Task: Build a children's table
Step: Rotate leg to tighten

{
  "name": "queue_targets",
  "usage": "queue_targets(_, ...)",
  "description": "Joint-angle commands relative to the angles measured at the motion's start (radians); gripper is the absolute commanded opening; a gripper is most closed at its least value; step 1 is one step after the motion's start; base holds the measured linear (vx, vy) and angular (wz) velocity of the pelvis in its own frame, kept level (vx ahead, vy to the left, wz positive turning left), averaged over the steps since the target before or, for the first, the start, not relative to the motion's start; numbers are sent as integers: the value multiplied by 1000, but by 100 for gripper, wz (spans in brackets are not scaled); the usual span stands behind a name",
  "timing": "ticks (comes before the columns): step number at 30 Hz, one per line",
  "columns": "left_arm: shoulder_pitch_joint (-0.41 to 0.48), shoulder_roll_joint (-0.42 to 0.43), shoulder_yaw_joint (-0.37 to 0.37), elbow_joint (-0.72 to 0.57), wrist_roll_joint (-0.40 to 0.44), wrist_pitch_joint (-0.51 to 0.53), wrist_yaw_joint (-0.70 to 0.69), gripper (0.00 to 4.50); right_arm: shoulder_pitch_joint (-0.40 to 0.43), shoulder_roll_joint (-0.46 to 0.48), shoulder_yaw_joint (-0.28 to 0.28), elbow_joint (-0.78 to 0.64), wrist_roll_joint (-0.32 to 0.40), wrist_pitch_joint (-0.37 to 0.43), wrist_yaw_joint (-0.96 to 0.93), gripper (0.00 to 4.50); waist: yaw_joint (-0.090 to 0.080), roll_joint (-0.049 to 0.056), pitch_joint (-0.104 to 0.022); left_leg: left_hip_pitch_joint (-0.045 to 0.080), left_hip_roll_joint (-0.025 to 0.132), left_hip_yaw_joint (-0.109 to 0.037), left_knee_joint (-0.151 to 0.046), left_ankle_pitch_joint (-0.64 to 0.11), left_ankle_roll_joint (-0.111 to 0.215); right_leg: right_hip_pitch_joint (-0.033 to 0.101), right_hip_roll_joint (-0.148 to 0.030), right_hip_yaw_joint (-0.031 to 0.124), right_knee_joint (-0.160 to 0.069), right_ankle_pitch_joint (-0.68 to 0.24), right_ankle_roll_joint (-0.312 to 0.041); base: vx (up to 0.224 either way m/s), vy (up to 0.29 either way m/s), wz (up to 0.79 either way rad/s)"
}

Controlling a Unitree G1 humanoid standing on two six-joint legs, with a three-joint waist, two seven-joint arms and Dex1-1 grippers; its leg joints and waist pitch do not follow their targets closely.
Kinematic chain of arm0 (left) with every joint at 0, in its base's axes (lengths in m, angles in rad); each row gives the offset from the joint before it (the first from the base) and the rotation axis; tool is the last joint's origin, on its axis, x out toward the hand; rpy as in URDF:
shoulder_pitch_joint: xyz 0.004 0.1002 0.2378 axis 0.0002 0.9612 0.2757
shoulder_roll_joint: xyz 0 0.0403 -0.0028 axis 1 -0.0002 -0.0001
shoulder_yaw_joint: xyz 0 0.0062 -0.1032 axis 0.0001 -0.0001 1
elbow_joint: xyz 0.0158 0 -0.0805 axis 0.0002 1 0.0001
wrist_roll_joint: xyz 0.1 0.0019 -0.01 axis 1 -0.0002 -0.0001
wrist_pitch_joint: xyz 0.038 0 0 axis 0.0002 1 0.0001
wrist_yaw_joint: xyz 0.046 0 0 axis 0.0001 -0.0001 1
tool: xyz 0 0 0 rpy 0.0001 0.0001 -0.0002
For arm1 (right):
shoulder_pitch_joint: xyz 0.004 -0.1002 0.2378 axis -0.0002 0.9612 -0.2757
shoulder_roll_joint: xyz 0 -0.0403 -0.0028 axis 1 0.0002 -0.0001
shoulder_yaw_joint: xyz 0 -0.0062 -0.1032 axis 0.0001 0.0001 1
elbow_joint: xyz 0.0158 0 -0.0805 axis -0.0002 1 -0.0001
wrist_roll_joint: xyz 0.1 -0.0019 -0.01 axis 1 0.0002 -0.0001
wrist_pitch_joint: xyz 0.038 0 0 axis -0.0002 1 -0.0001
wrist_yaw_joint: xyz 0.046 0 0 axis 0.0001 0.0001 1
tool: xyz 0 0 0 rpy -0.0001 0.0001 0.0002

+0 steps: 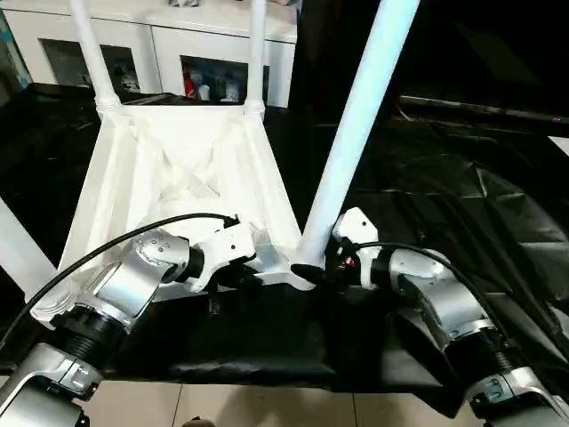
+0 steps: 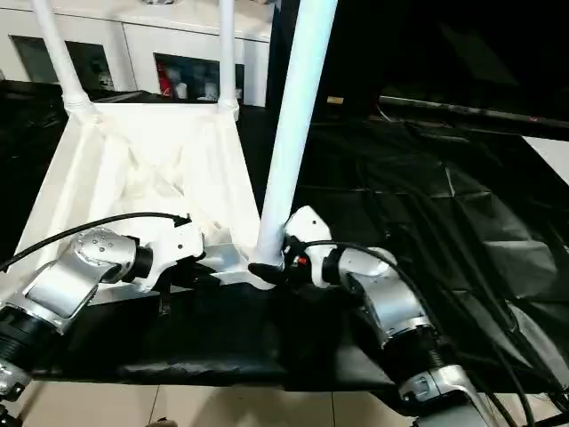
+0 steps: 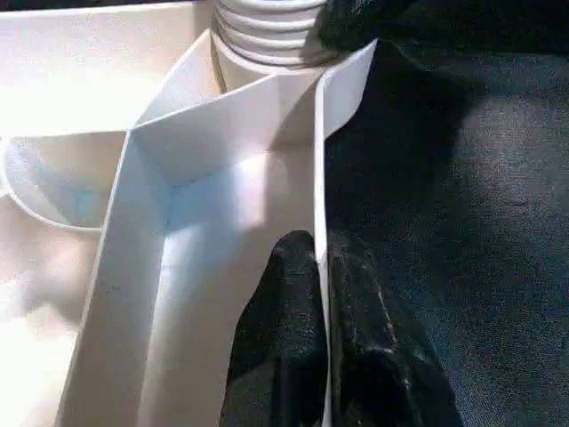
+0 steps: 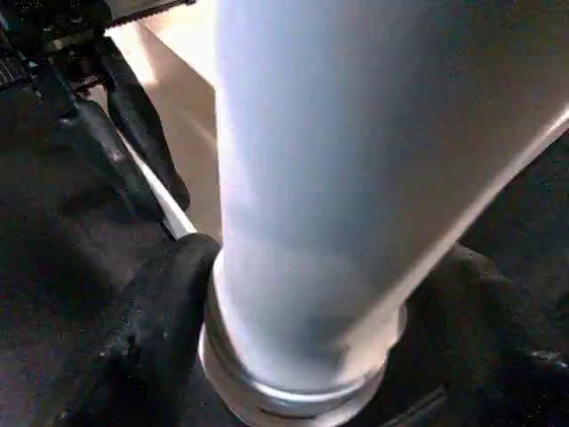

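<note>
The white table top (image 1: 178, 169) lies upside down on the black work table, ribbed underside up. Two legs (image 1: 93, 53) (image 1: 257, 53) stand in its far corner sockets, and a third leg (image 1: 18, 249) rises at the near left. A fourth leg (image 1: 356, 124) stands tilted at the near right corner socket. My right gripper (image 1: 313, 269) is shut on that leg's ringed base, with its black fingers (image 4: 151, 329) on either side. My left gripper (image 1: 236, 277) is shut on the top's thin near rim (image 3: 320, 160), just left of that corner.
A white glass-door cabinet (image 1: 204, 53) stands behind the work table. The wrinkled black cover (image 1: 462, 196) stretches to the right. The work table's front edge runs just under my forearms, with tiled floor (image 1: 267, 405) below. Black cables trail along both arms.
</note>
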Motion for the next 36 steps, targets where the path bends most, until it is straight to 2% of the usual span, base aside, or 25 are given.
queue_targets(1,2,-14,16,7,-7,-23,1,0,-24,-9,-2,26,-25,-11,-9,312,-2,17,-59,4,15,-2,-71,-209,-14,52,-82,62,-85,-275,-127,0,0,0)
queue_targets(6,0,-13,19,11,-8,-24,1,0,-35,0,1,57,-26,-26,-9,280,-4,18,-59,4,15,-2,-72,-213,-15,51,-82,61,-86,-285,-126,0,0,0)
queue_targets(10,4,-13,19,12,-6,-22,5,0,-33,10,2,80,-26,-40,-6,276,-4,19,-58,4,14,-2,-72,-219,-15,51,-82,61,-86,-288,-127,0,0,0)
queue_targets(13,-1,-41,37,37,-2,4,61,0,-29,42,-37,123,-29,-51,-96,275,-5,17,-57,4,14,-3,-73,-226,-15,50,-83,61,-91,-321,-119,0,0,0)
queue_targets(15,-1,-41,37,37,-2,4,61,0,-29,42,-37,123,-29,-51,-96,275,-7,17,-56,4,13,-3,-73,-232,-18,48,-84,61,-93,-340,-114,0,0,0)
queue_targets(17,-38,-115,75,119,10,22,192,0,-38,102,-91,195,-34,-44,-277,275,-11,18,-53,8,9,-2,-72,-251,-22,44,-83,59,-102,-403,-96,0,0,0)
queue_targets(18,-44,-127,80,130,10,27,210,0,-40,112,-99,205,-34,-41,-305,275,-14,16,-53,7,7,-1,-72,-251,-23,44,-82,59,-103,-424,-88,0,0,0)
queue_targets(19,-70,-177,100,176,13,48,284,0,-48,151,-126,242,-37,-23,-420,274,-16,20,-54,11,6,-3,-72,-254,-27,41,-84,57,-109,-468,-69,0,0,0)
queue_targets(21,-82,-199,106,195,14,58,316,0,-53,169,-136,257,-41,-15,-473,274,-16,18,-56,10,4,-4,-70,-251,-26,43,-85,57,-109,-473,-61,0,0,0)
queue_targets(22,-111,-252,116,240,19,73,385,0,-73,211,-156,293,-46,4,-589,274,-17,21,-58,8,4,-4,-71,-240,-23,43,-83,58,-107,-452,-58,0,0,0)
queue_targets(25,-146,-312,115,292,35,76,461,0,-105,268,-176,341,-38,19,-677,274,-18,25,-62,9,4,-4,-71,-234,-22,43,-82,58,-103,-409,-60,0,0,0)
queue_targets(27,-159,-336,103,314,57,66,486,0,-121,292,-167,366,-47,9,-694,274,-18,27,-63,7,5,-4,-73,-230,-18,43,-81,58,-100,-370,-68,0,0,0)
queue_targets(29,-165,-344,84,329,79,40,483,0,-132,300,-154,388,-64,-21,-684,274,-17,27,-65,3,5,-3,-73,-212,-11,47,-82,59,-94,-306,-81,0,0,0)
queue_targets(32,-166,-341,73,339,92,17,475,0,-140,303,-161,400,-59,-55,-671,274,-15,27,-64,2,4,-1,-73,-213,2,47,-85,59,-98,-323,-79,0,0,0)
queue_targets(34,-158,-322,67,332,95,-16,447,0,-144,290,-167,396,-51,-90,-634,330,-14,25,-62,1,4,-2,-74,-224,6,47,-85,58,-101,-356,-72,0,0,0)
queue_targets(36,-142,-292,58,310,92,-58,400,0,-144,259,-149,381,-68,-125,-590,346,-11,25,-64,0,5,-4,-74,-225,11,48,-89,57,-103,-373,-63,0,0,0)
